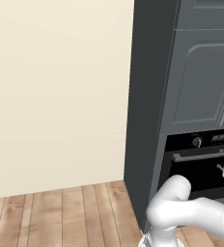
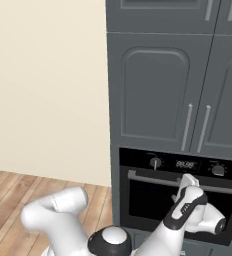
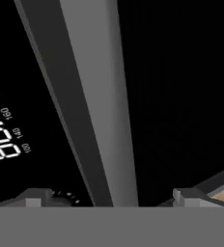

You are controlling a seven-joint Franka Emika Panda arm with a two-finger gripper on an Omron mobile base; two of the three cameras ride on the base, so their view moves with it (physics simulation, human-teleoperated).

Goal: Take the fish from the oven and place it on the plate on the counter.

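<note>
Wall (image 1: 56,91), plain cream, takes up the left of the scene in both base views, with wooden floor (image 1: 61,214) running along its foot. To the right of it stands the tall dark grey cabinet column (image 2: 158,85), its panelled doors (image 2: 155,92) carrying slim upright handles (image 2: 187,126). Below those doors sits the oven (image 2: 153,200), black, its door shut. Along its control strip I see a round knob (image 2: 156,162) on the left, a small lit display (image 2: 185,164) in the middle and a second knob (image 2: 218,170) further right. The grey bar handle (image 2: 153,178) runs across the door just under that strip.

My arm comes up from the base, and my gripper (image 2: 189,181) is at the oven handle, left of its middle, under the display. Through the hand view the handle (image 3: 97,101) crosses as a broad grey bar passing between my two fingertips (image 3: 34,198), one tip on either side of it and neither pressed against it: my fingers stand wide apart, straddling the bar without clamping it. White digits of the display (image 3: 3,140) glow to one side of the bar, and dark door glass (image 3: 181,96) lies on the other.

The fish is hidden from me behind the closed oven door.
</note>
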